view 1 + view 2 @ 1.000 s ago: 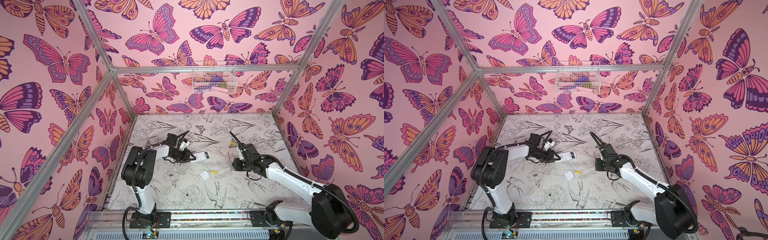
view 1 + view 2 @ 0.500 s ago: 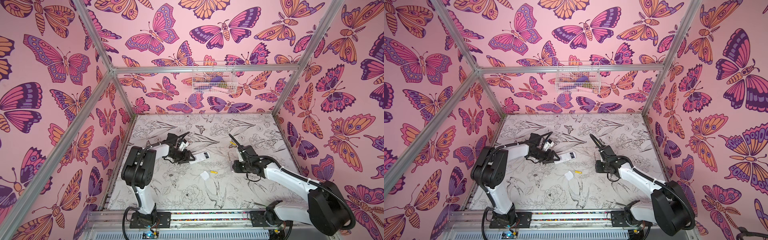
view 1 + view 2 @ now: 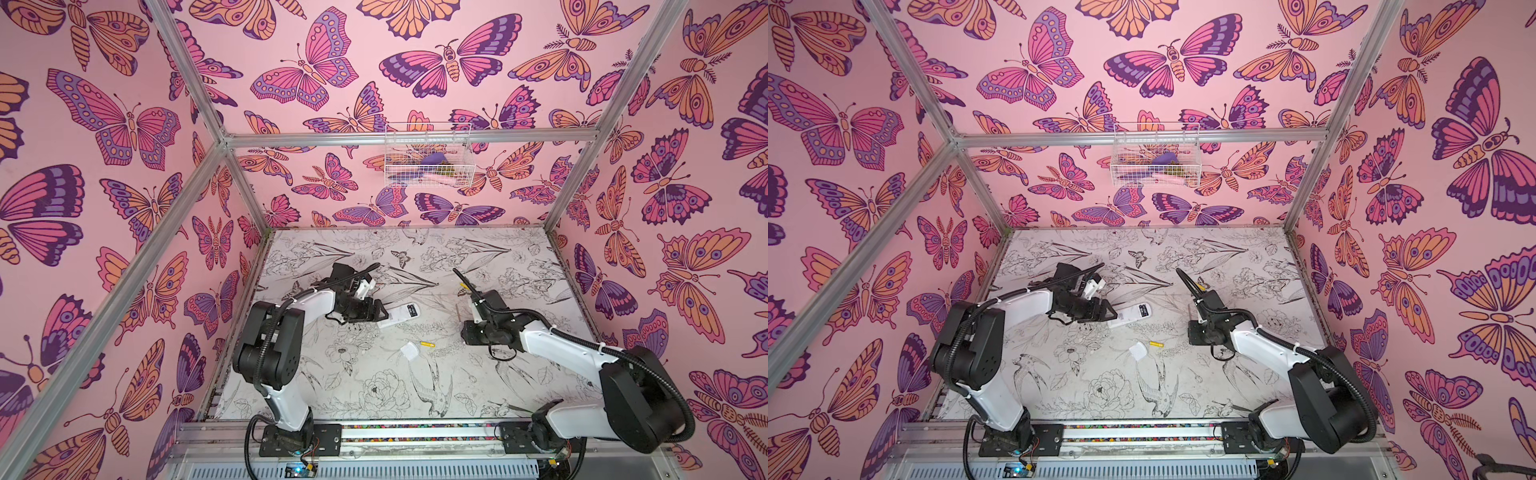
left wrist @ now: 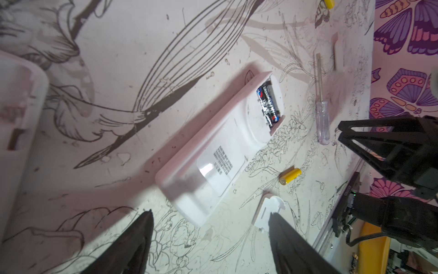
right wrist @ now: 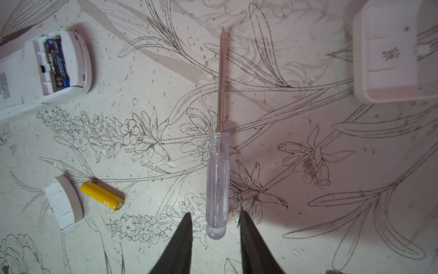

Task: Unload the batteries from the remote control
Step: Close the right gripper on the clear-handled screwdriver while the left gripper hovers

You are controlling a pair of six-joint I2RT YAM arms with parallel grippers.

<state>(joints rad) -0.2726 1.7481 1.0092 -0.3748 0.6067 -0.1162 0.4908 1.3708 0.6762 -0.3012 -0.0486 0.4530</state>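
Our left gripper (image 4: 210,212) is spread wide, empty; right gripper (image 5: 214,212), narrowly parted, straddles the screwdriver (image 5: 217,175). Unheld, the remote control (image 4: 220,147) may slide.

The remote control (image 4: 220,151) looks like smooth white plastic (faintly glossy). The yellow battery (image 3: 427,344), at its 5 o'clock in a top view, has a smooth wrap. The screwdriver (image 5: 217,185): clear plastic handle, dull metal shaft.

There is a white remote (image 4: 220,151), a black battery (image 4: 267,102) with blue marks, a yellow battery (image 4: 290,176) and a flower-sketched table (image 4: 132,35).
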